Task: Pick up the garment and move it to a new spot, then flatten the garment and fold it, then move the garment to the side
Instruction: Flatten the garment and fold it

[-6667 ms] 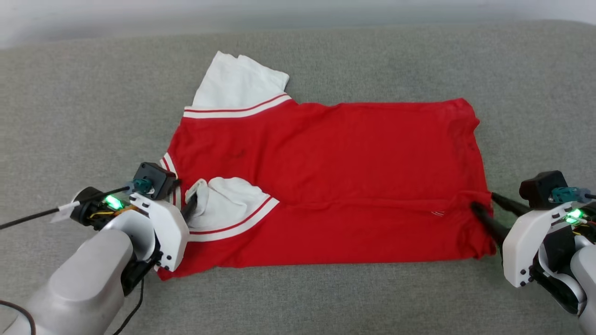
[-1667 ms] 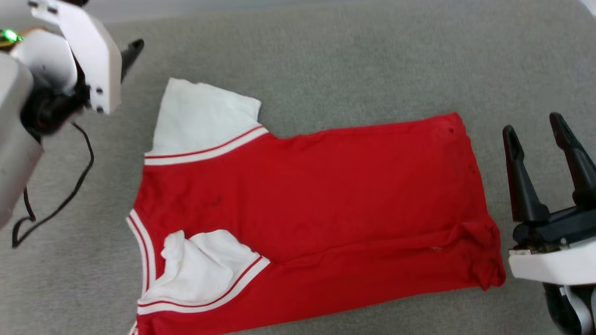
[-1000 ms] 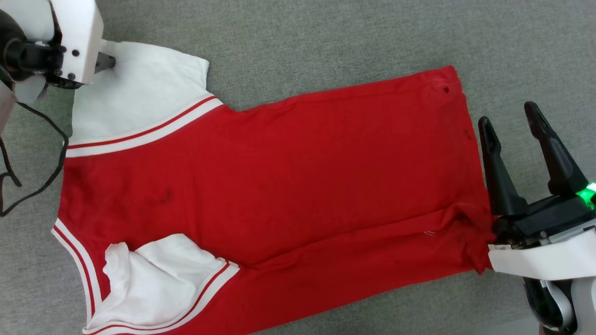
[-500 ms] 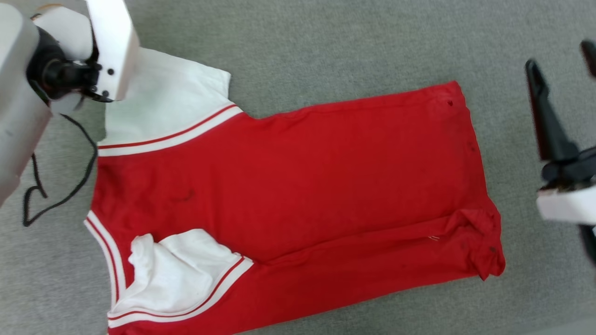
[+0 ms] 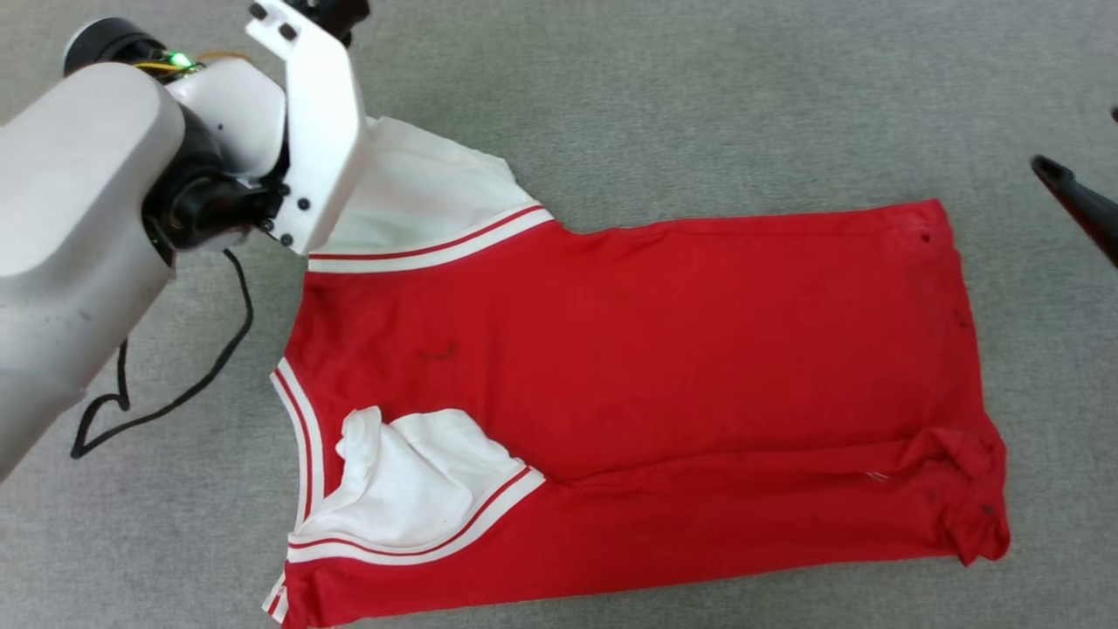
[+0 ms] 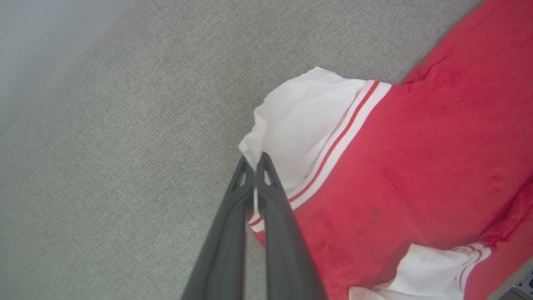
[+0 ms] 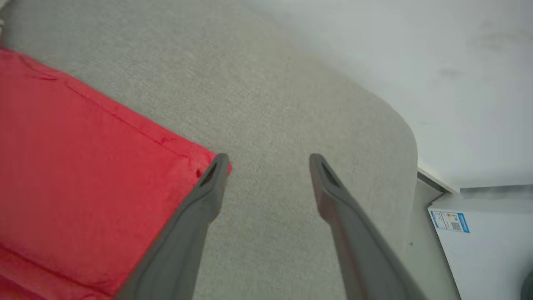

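garment (image 5: pixel 664 349): red, spread flat on grey mat (image 5: pixel 699 105).
left gripper (image 6: pixel 255 161): clenched on white sleeve (image 6: pixel 300 121) edge.
right gripper (image 7: pixel 268 164): released, above mat, beside garment corner.

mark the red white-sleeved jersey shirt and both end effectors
red white-sleeved jersey shirt (image 5: pixel 699 349), head view, red body
left end effector (image 6: pixel 255 160), left wrist view, midway between fingertips
right end effector (image 7: pixel 268 160), right wrist view, midway between fingertips
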Available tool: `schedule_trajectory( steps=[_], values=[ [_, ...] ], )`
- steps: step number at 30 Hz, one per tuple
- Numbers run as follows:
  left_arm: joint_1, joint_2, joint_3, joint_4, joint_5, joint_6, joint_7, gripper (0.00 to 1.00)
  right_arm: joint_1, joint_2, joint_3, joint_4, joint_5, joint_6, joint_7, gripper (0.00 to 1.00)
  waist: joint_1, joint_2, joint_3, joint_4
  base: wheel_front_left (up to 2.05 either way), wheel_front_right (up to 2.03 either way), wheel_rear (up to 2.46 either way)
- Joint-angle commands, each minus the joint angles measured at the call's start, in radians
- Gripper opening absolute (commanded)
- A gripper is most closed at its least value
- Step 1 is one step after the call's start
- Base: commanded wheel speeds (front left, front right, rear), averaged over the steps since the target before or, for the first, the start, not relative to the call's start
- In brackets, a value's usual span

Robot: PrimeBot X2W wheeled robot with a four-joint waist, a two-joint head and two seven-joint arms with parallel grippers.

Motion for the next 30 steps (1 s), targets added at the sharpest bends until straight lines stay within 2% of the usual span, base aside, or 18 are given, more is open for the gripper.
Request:
schedule_trajectory(
  steps=[1,5,10,16,22,23,24,30],
  values=[
    [-0.002,-0.006,-0.011,-0.013,0.001,0.0,-0.006,0.0,-0.024,-0.013,0.023,0.021,0.036,-0.001,0.04,1.0,0.0,0.0,0.014,0.016,0.0,0.0,0.0],
    [-0.029,-0.014,-0.032,-0.063,0.009,0.0,-0.026,0.0,-0.113,-0.055,0.107,0.103,0.167,-0.001,0.222,1.0,0.0,0.0,0.048,0.048,0.0,0.0,0.0],
    [-0.066,-0.026,-0.056,-0.108,0.016,0.0,-0.048,0.0,-0.194,-0.013,0.155,0.217,0.218,-0.001,0.335,1.0,0.0,0.0,0.095,0.084,0.0,0.0,0.0],
    [-0.102,-0.031,-0.073,-0.132,0.009,0.0,-0.079,0.0,-0.212,0.055,0.222,0.341,0.203,-0.001,0.328,1.0,0.0,0.0,0.134,0.115,0.0,0.0,0.0],
    [-0.106,-0.014,-0.093,-0.127,0.002,0.0,-0.107,0.0,-0.147,0.102,0.332,0.407,0.232,-0.001,0.288,1.0,0.0,0.0,0.136,0.115,0.0,0.0,0.0],
    [-0.102,-0.01,-0.097,-0.123,-0.001,0.0,-0.111,0.0,-0.151,0.1,0.34,0.41,0.236,0.001,0.268,0.11,0.0,0.0,0.132,0.111,0.0,0.0,0.0],
    [-0.096,-0.008,-0.101,-0.118,-0.004,0.0,-0.116,0.0,-0.159,0.097,0.344,0.416,0.242,0.001,0.255,0.0,0.0,0.0,0.125,0.107,0.0,0.0,0.0],
    [-0.061,0.003,-0.112,-0.093,-0.033,0.0,-0.159,0.0,-0.216,0.064,0.358,0.412,0.261,-0.001,0.127,0.0,0.0,0.0,0.047,0.085,0.0,0.0,0.0]
  ],
)
